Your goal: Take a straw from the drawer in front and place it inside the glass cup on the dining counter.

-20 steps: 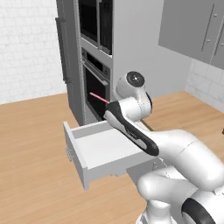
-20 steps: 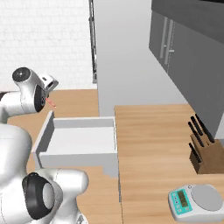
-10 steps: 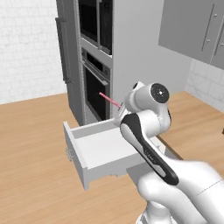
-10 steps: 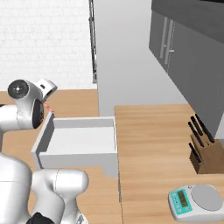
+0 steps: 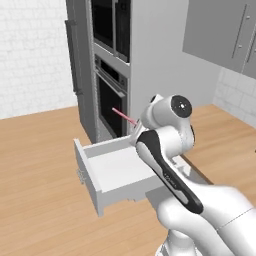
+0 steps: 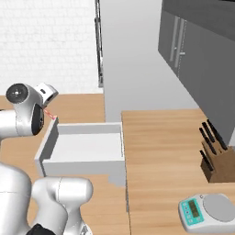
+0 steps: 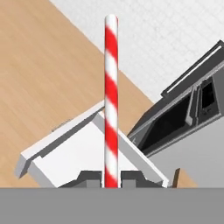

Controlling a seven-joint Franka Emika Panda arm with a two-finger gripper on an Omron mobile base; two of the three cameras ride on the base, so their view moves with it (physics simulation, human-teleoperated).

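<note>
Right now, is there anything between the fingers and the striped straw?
No. The fingers are shut on the thin red-and-white striped straw, which is lifted clear above the open white drawer.

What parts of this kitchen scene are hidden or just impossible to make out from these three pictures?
- End effector: in the hand view the grey band hides all but its fingertip tops, which close on the straw.
- Straw's lower end: in the left base view the arm's white body covers it; a short pink stretch shows.
- Drawer: the arm blocks its right end in the left base view.
- Kitchen scale: display too small to read.
</note>
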